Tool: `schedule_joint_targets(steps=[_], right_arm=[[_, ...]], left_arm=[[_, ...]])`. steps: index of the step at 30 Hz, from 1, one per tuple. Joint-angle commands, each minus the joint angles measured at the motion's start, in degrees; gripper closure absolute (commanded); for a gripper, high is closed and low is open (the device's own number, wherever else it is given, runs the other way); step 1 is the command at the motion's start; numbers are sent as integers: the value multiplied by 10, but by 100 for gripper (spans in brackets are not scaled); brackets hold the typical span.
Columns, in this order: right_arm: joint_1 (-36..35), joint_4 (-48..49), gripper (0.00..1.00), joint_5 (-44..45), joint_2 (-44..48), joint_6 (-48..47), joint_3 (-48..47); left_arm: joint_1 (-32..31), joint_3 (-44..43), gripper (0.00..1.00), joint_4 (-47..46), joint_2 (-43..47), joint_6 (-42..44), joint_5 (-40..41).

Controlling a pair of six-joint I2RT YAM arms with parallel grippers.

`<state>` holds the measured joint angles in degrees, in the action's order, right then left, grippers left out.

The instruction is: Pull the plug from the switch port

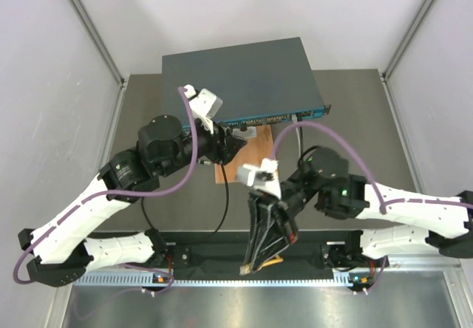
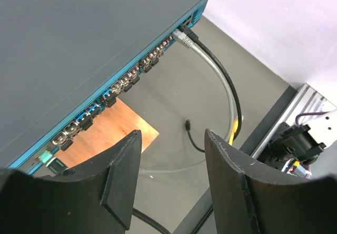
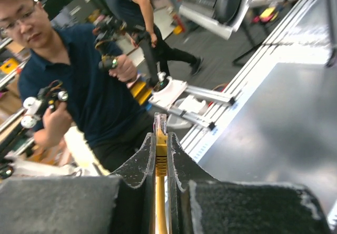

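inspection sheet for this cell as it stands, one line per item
surface: dark grey table top, no spills seen
job's things: wide flat dark grey metal switch with a teal front strip, at the far side; clear plastic plug out of any port, held over the near edge
clutter: brown wooden board in front of the switch
tools: left tool open, facing the socket row; right tool shut on the yellow cable just behind the plug
cables: grey cable and black cable plugged in at one end of the strip
surroundings: white enclosure walls; person in a dark blue shirt beyond the table
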<state>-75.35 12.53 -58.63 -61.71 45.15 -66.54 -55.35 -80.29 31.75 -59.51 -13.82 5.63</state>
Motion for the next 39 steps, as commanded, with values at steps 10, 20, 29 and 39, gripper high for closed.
schedule_joint_targets(steps=[10, 20, 29, 39], right_arm=[[-59, -235, 100, 257, 52, -158, 19], [-145, 14, 100, 254, 59, -74, 157], [-297, 71, 100, 378, -13, -30, 216], [-336, -38, 100, 600, 126, -123, 170]], left_arm=[[1, -8, 43, 4, 24, -1, 21], [1, 0, 43, 7, 31, -6, 32], [1, 10, 42, 14, 40, -8, 44], [1, 26, 41, 11, 47, -23, 44]])
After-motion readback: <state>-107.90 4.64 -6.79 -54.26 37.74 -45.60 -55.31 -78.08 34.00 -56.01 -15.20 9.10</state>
